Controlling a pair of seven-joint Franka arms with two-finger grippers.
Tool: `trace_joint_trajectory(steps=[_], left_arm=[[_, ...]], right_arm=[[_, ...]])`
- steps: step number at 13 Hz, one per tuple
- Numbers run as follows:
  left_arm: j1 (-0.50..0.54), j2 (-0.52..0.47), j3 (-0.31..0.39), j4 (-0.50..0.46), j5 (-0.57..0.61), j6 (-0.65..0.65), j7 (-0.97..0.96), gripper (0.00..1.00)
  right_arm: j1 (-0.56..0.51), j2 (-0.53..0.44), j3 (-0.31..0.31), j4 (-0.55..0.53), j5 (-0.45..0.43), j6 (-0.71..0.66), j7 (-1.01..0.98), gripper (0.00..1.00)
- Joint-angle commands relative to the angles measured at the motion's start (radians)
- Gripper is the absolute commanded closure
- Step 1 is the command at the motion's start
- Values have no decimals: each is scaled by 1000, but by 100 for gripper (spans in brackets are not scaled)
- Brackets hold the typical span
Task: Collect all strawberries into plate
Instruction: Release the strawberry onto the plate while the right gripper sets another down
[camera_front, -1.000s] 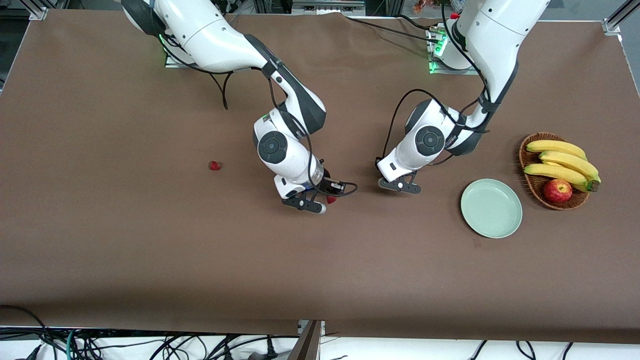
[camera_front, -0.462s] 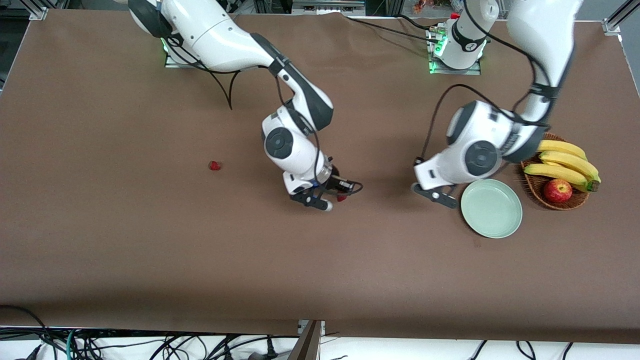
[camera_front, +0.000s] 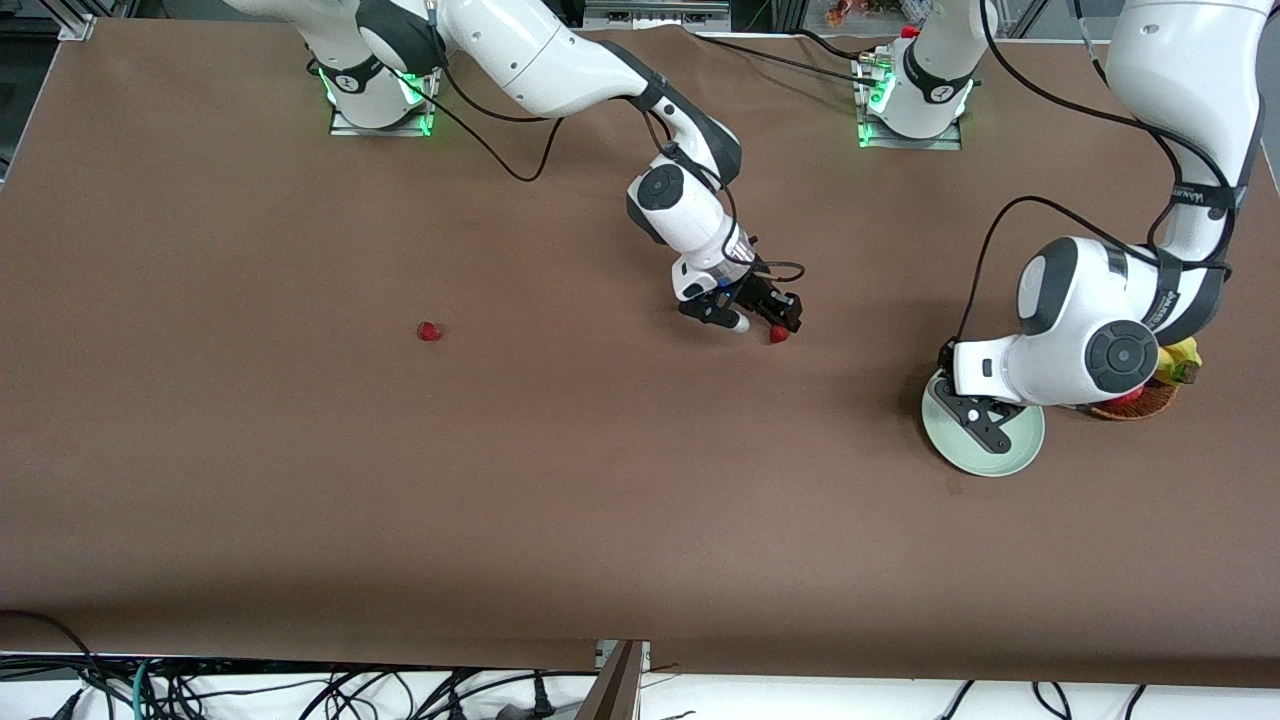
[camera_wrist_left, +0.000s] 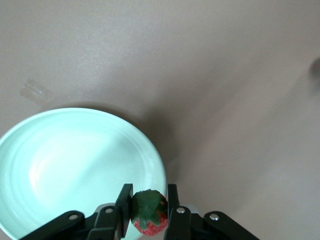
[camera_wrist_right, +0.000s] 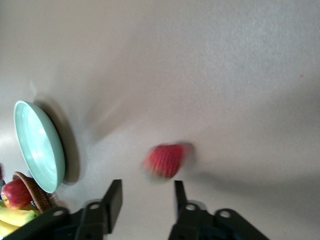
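Observation:
My left gripper (camera_front: 985, 425) is shut on a strawberry (camera_wrist_left: 148, 212) and holds it over the pale green plate (camera_front: 1022, 452), above its rim (camera_wrist_left: 150, 150). My right gripper (camera_front: 728, 318) is open, low over the middle of the table. A second strawberry (camera_front: 778, 335) lies just off its fingertips, not between them, and looks blurred in the right wrist view (camera_wrist_right: 165, 160). There the right gripper (camera_wrist_right: 146, 184) has its jaws apart, and the plate (camera_wrist_right: 37, 145) shows farther off. A third strawberry (camera_front: 430, 331) lies alone toward the right arm's end.
A brown wicker basket (camera_front: 1140, 405) with bananas (camera_front: 1182, 356) stands beside the plate, mostly hidden by the left arm. The right wrist view shows its red apple (camera_wrist_right: 14, 194). Bare brown tabletop lies between the two grippers.
My left arm swung from the table's middle to over the plate. My right gripper moved toward the left arm's end and away from the front camera, with the strawberry beside it moving the same way.

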Motion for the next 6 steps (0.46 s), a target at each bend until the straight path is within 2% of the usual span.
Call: trace_joint_trajectory(steps=[1,2,3,4,6], left_arm=[[41,81,-16,31,32,71,144,100],[42,85,-15,31,31,78,161,100],[42,87,-16,31,28,76,160,56],[44,85,-16,31,20,76,161,1],[51,73,-22,31,18,64,163,0]], right_arm=[[-68,-50,-15,11,-5,-114,-12,0],[-78,-80,-61,11,-29,-219,-23,0],[-105,-126,-108,11,-49,-375,-52,0],[-151,-166,-122,14,-65,-527,-160,0],[-252,-234,-128,-10,-59,-726,-450,0]])
